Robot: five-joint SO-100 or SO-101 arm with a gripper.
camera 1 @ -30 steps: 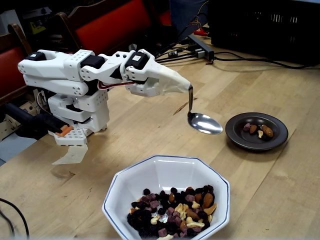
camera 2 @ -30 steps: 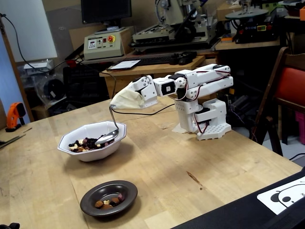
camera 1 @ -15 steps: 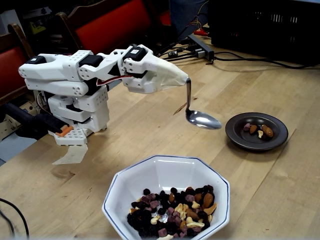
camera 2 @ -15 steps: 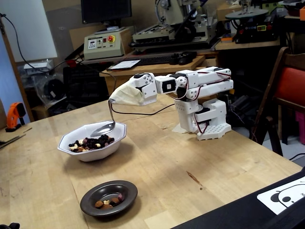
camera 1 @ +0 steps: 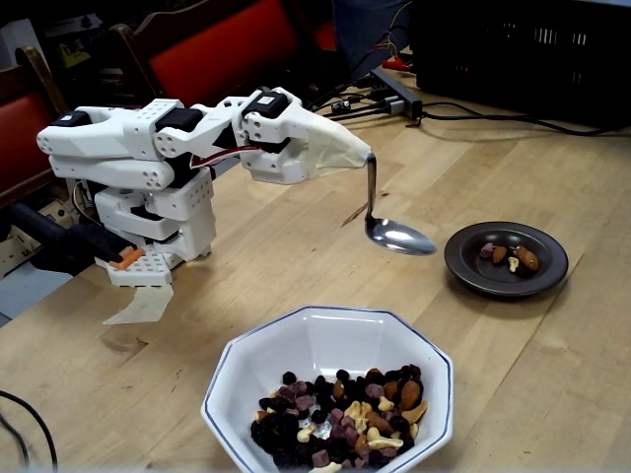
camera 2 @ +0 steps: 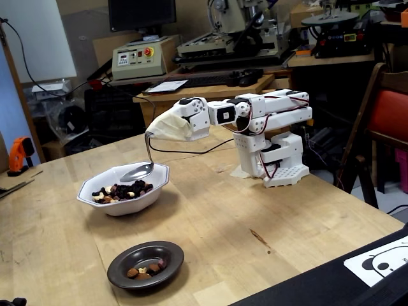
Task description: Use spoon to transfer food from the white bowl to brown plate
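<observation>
Working across a fixed view from left to right, I am seeing the gripper [camera 1: 355, 158] wrapped in a pale cover, so I cannot tell how its jaws are set, though the spoon [camera 1: 398, 236] is hanging from its tip by the handle, so I am judging it clamped there. Below and in front of the gripper, the white bowl [camera 1: 258, 347] is sitting with the food [camera 1: 340, 419] heaped toward its near side; out past the gripper's tip, to the right in that view, the brown plate [camera 1: 505, 258] is already holding a few nuts. The spoon's bowl is looking empty and is hovering above the table [camera 1: 552, 168], clear of both dishes; in another fixed view the spoon [camera 2: 137, 171] is lining up over the white bowl [camera 2: 124, 199], with the brown plate [camera 2: 145, 264] nearer that camera. My judgement: I am heading into a scoop. To do it well I am planning to lower the spoon edge-first into the heap, sweep shallowly, then level it before lifting, keeping the carry slow so nothing is rolling off.
</observation>
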